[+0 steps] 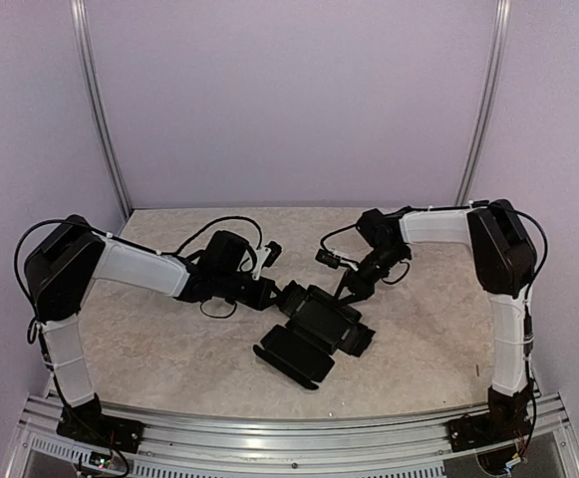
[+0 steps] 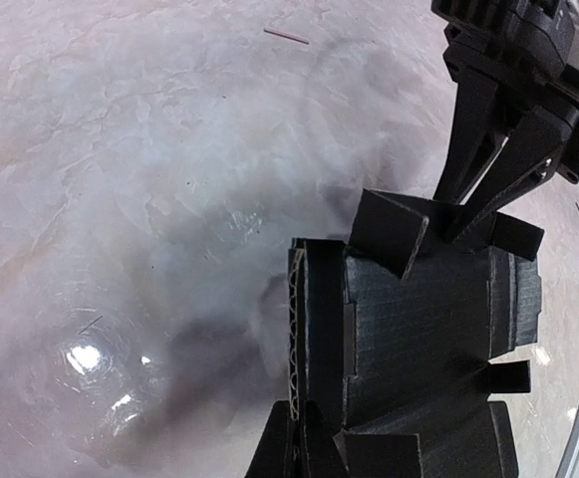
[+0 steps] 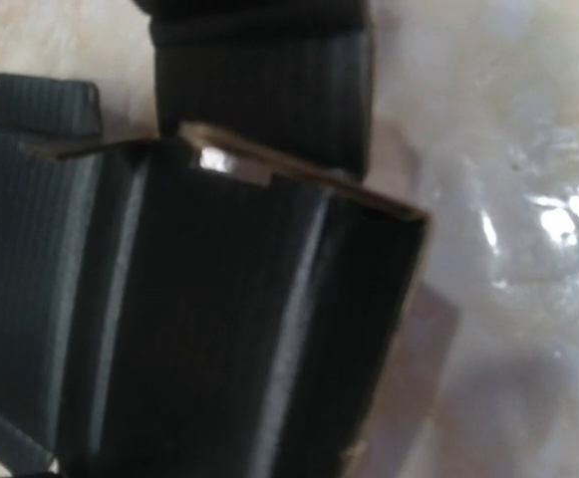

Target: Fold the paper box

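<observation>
Two robot arms meet over a half-made paper box at the middle of the table, in what looks to be the stage of turning up its walls and end flaps. The left gripper has its jaws drawn tight together and appears to pinch the box's nearest side wall. In the left wrist view the wall's raw corrugated edge rises straight out from between the jaws, and the rest of the box stretches away ahead of them. The right gripper comes down from the opposite side, its tips touching the box at the foot of a short raised flap. Its jaws are slightly parted, though its own wrist camera shows only a blurred close-up of the box just beneath the jaws. The box is matte black ribbed cardboard, part flat and part standing. One wall is upright, the flap is tilted up, a small tab juts sideways, and a wide panel lies on the table clear of both sets of jaws, on the side toward the arms' bases. Judged from this, the fold is partly done, with that panel and the tabs not yet tucked. The next move likely calls for the right jaws to close on the card while the left jaws open and let go. It should be done gently, since thin card can buckle or spring back if pressed off the score line.
</observation>
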